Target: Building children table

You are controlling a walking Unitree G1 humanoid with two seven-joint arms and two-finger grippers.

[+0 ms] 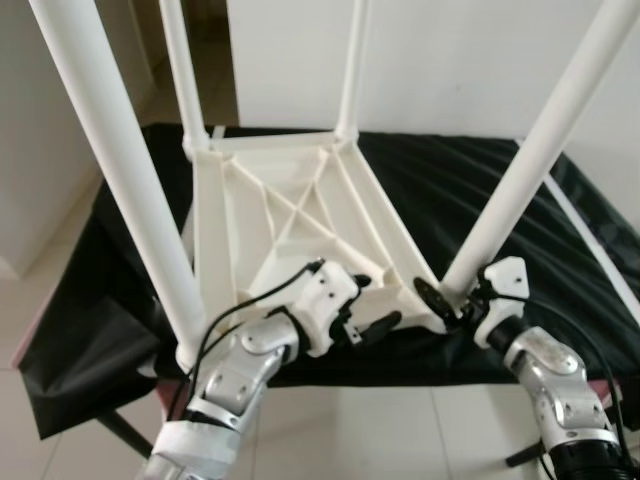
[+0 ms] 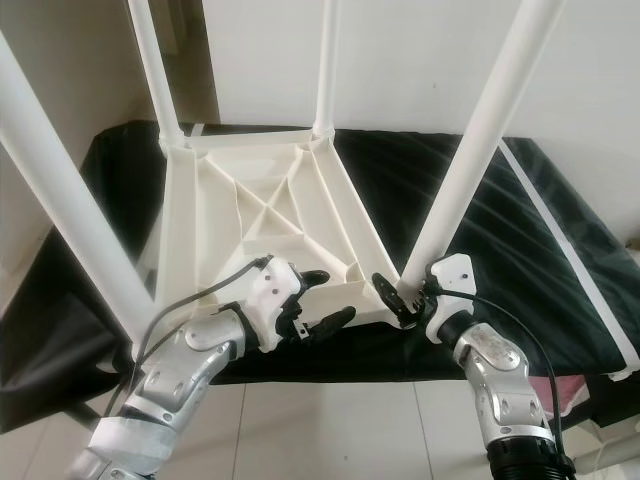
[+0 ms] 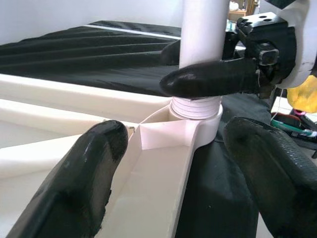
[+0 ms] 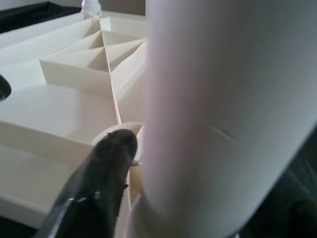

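Right gripper open around the near-right leg just above its socket, left gripper spread wide over the near rim beside it, white tabletop lying upside down on a black-draped table, four legs pointing up.

Tabletop upside down on cloth, four legs up; left gripper at near edge, right gripper around near-right leg.

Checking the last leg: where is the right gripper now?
The right gripper is at the base of the near-right leg, at the upturned tabletop's near-right corner, opposite the left gripper.
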